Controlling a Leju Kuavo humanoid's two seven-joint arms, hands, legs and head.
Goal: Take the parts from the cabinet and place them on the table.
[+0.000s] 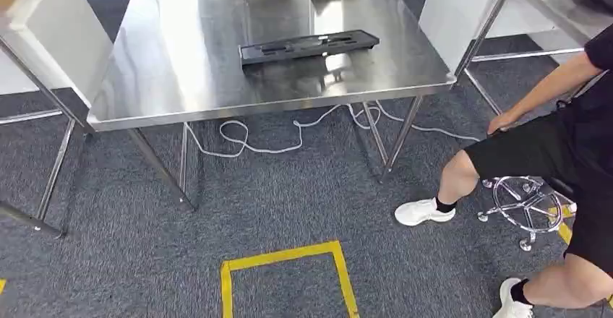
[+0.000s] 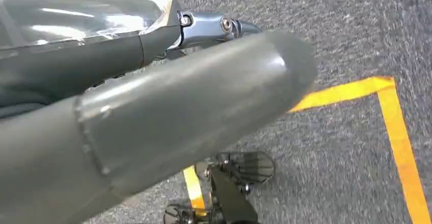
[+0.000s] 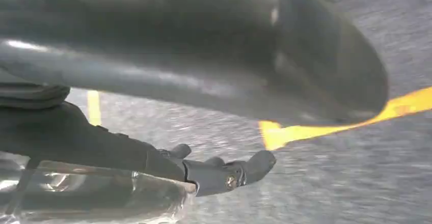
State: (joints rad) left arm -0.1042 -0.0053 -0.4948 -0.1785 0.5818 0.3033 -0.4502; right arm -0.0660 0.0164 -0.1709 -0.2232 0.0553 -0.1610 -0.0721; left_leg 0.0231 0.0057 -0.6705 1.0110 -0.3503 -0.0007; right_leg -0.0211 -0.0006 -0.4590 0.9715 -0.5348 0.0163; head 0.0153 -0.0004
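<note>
A long black plastic part (image 1: 309, 45) lies flat on the steel table (image 1: 181, 65), toward its far side, its long axis running left to right and tilted slightly. A seated person (image 1: 556, 152) is at the right. Each wrist view shows carpet with yellow floor tape (image 2: 392, 127); the left hand (image 2: 153, 117) and right hand (image 3: 204, 76) hold nothing, fingers extended.
</note>
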